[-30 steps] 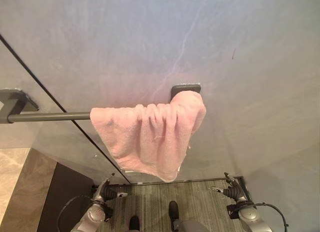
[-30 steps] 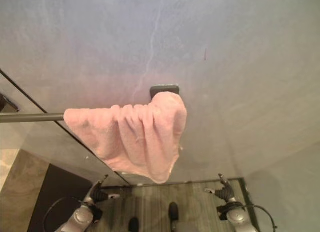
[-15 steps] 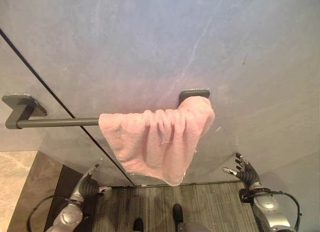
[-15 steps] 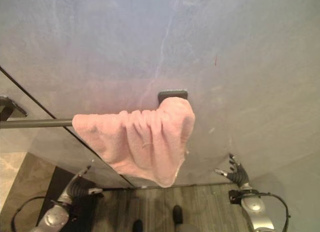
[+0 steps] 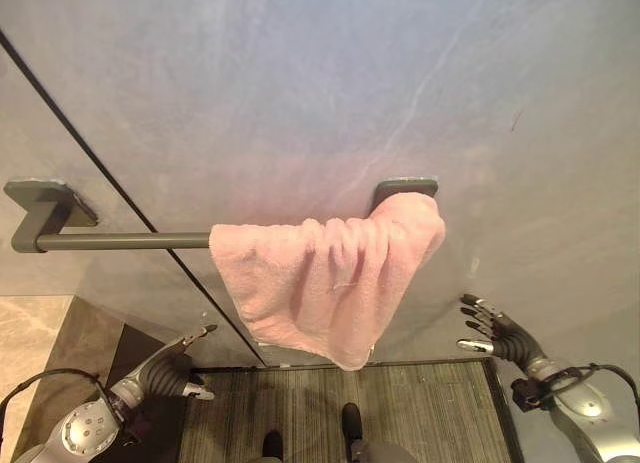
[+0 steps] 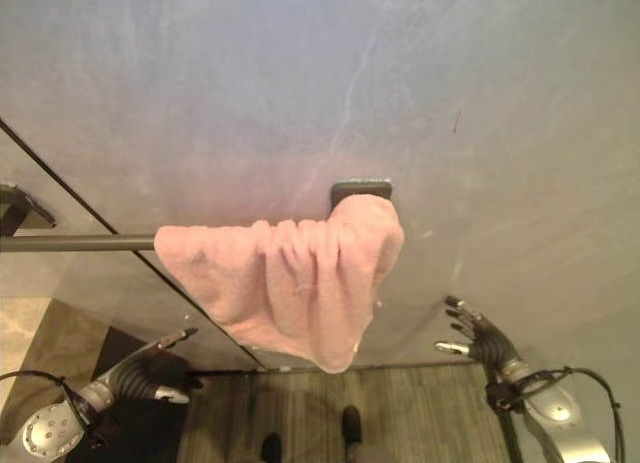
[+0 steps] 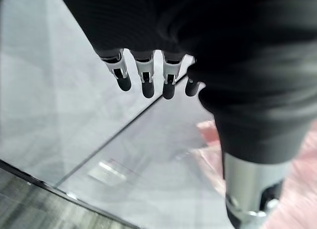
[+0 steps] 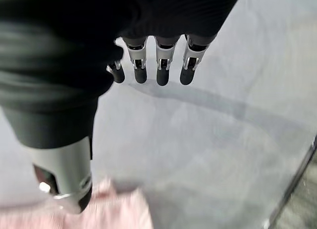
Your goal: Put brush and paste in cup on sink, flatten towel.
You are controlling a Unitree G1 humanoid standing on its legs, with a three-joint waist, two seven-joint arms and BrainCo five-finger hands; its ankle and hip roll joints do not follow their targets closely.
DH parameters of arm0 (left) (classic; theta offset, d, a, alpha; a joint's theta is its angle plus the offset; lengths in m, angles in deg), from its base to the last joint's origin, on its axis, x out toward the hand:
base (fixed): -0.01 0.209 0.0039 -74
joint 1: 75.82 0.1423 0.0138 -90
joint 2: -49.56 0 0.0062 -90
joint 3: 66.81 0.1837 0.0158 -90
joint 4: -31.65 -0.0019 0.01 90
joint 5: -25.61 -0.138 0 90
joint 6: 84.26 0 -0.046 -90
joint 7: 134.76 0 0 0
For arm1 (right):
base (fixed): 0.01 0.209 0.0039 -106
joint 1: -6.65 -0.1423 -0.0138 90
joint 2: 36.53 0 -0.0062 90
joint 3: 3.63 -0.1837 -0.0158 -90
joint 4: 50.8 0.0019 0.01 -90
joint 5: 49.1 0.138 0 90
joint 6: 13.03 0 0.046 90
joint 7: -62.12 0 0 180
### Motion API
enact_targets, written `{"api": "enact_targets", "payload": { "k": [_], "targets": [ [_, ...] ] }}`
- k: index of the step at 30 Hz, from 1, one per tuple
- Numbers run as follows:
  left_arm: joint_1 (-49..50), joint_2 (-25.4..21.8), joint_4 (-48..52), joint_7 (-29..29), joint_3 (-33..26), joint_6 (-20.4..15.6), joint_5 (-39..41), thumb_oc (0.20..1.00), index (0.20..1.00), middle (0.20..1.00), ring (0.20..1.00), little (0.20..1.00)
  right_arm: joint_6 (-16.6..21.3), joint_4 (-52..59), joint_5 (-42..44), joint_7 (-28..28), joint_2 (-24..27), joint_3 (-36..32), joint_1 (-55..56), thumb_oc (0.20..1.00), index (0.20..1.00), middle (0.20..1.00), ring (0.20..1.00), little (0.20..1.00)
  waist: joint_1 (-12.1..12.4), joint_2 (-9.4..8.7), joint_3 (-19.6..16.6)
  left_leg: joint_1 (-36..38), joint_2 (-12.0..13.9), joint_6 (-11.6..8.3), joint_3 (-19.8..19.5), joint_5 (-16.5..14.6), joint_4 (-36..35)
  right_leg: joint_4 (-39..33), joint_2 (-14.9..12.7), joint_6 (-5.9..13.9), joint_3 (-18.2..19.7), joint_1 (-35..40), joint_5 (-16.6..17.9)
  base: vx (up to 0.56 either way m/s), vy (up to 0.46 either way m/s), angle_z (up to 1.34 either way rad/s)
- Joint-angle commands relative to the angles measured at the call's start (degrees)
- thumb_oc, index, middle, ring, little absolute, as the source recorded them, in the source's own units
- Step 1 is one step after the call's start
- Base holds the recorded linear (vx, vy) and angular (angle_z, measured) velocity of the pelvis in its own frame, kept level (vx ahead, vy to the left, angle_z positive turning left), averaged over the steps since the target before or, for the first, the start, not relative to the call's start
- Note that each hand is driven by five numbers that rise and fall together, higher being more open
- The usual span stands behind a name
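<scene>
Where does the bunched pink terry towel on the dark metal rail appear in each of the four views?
Left eye view: pink terry towel hangs at centre, bunched at the rail's right end.
Right eye view: towel at centre, slightly further left.
Left wrist view: a blurred pink patch beside the left hand.
Right wrist view: a pink patch beyond the right hand.
Shared landmark: the dark metal rail.

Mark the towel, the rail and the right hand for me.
pink towel (image 5: 325, 278), left eye view, middle of the hanging cloth
towel rail (image 5: 120, 241), left eye view, bare stretch of the bar
right hand (image 5: 503, 333), left eye view, palm
</scene>
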Motion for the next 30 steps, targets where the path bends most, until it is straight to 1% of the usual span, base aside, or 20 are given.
{"api": "enact_targets", "payload": {
  "k": [1,2,3,4,5,6,10,16,19,22,30],
  "targets": [
    [-4.0,0.4,0.6,0.0,0.5,-3.1,2.4,1.0,1.0,1.0,1.0,1.0,1.4,4.0,1.2,-1.1,0.2,2.9,-5.2,1.0,1.0,1.0,1.0,1.0,0.1,-1.98,-1.7,-0.9,-0.9,1.02,-1.0,-0.8,1.9,2.5,-7.8,8.17,0.2,2.0,-3.1,0.0,0.0,0.0],
    [-5.0,1.1,0.1,0.2,1.5,-3.1,2.1,1.0,1.0,1.0,1.0,1.0,1.1,4.0,0.8,-0.8,-0.5,4.9,-6.9,1.0,1.0,1.0,1.0,1.0,0.2,-1.98,-1.8,-0.8,-1.0,1.11,-0.9,-1.0,2.0,2.3,-7.9,8.21,0.3,2.1,-3.1,0.0,0.0,0.0],
    [-5.1,1.1,-0.1,0.3,1.6,-3.2,2.1,1.0,1.0,1.0,1.0,1.0,1.2,3.9,0.8,-0.8,-0.5,5.0,-7.1,1.0,1.0,1.0,1.0,1.0,0.2,-1.98,-1.8,-0.8,-1.0,1.12,-0.9,-1.0,2.0,2.2,-7.9,8.22,0.3,2.2,-3.0,0.0,0.037,0.0],
    [-6.6,2.7,0.1,1.1,2.3,-2.9,1.1,1.0,1.0,1.0,1.0,1.0,0.8,4.2,-0.4,-0.3,-2.8,7.9,-9.7,1.0,1.0,1.0,1.0,1.0,0.6,-1.94,-2.0,-0.5,-1.3,1.33,-0.5,-1.4,2.2,1.8,-8.1,8.26,0.8,2.3,-2.8,0.0,0.0,0.0],
    [-6.5,2.7,0.1,1.1,2.2,-2.9,1.1,1.0,1.0,1.0,1.0,1.0,0.8,4.2,-0.4,-0.3,-2.8,8.0,-9.8,1.0,1.0,1.0,1.0,1.0,0.6,-1.95,-2.0,-0.5,-1.3,1.33,-0.5,-1.4,2.2,1.8,-8.1,8.27,0.8,2.3,-2.7,-0.01,0.036,-0.04],
    [-7.2,3.8,-0.4,1.4,2.5,-2.7,0.8,1.0,1.0,1.0,1.0,1.0,0.6,4.3,-1.7,0.2,-3.6,9.3,-11.0,1.0,1.0,1.0,1.0,1.0,0.7,-1.87,-2.1,-0.4,-1.3,1.37,-0.3,-1.5,2.2,1.6,-8.2,8.28,0.9,2.3,-2.6,-0.01,0.021,-0.06],
    [-8.7,7.0,-1.5,3.2,2.3,-2.1,-1.3,1.0,1.0,1.0,1.0,1.0,-0.1,3.8,-4.8,2.2,-7.7,11.6,-13.9,1.0,1.0,1.0,1.0,1.0,1.1,-1.71,-2.4,-0.3,-1.5,1.55,0.2,-1.7,2.4,0.7,-8.3,8.3,1.4,2.3,-2.0,-0.02,0.023,-0.06],
    [-12.1,13.0,-4.3,6.6,1.9,-1.8,-3.4,1.0,1.0,1.0,1.0,1.0,-0.2,3.9,-9.4,5.9,-12.5,10.9,-15.2,1.0,1.0,1.0,1.0,1.0,1.0,-1.6,-2.7,-0.2,-1.8,1.65,1.4,-1.7,2.2,0.1,-8.5,8.52,2.3,1.7,-1.4,-0.01,0.016,-0.11],
    [-12.9,14.5,-4.4,7.4,2.0,-1.7,-3.7,1.0,1.0,1.0,1.0,1.0,-0.3,3.9,-10.4,6.9,-13.8,10.2,-15.1,1.0,1.0,1.0,1.0,1.0,0.9,-1.56,-2.8,-0.1,-1.9,1.68,1.8,-1.6,1.9,0.1,-8.4,8.58,2.5,1.4,-1.3,-0.01,0.005,-0.08],
    [-14.1,17.5,-4.9,8.8,2.5,-1.2,-4.3,1.0,1.0,1.0,1.0,1.0,-0.7,3.7,-11.6,8.6,-17.0,10.1,-15.1,1.0,1.0,1.0,1.0,1.0,0.7,-1.72,-3.0,0.1,-1.7,1.69,2.2,-1.4,1.2,0.1,-8.2,8.57,2.8,1.2,-1.3,0.0,-0.004,-0.09],
    [-14.8,20.0,-6.3,10.1,2.9,-0.6,-4.7,1.0,1.0,1.0,1.0,1.0,-1.2,3.6,-12.7,9.6,-19.4,11.7,-16.4,1.0,1.0,1.0,1.0,1.0,0.8,-2.16,-3.1,0.3,-1.5,1.63,2.1,-1.1,0.7,0.1,-7.9,8.46,2.6,1.3,-1.3,0.0,0.0,0.0]
  ]
}}
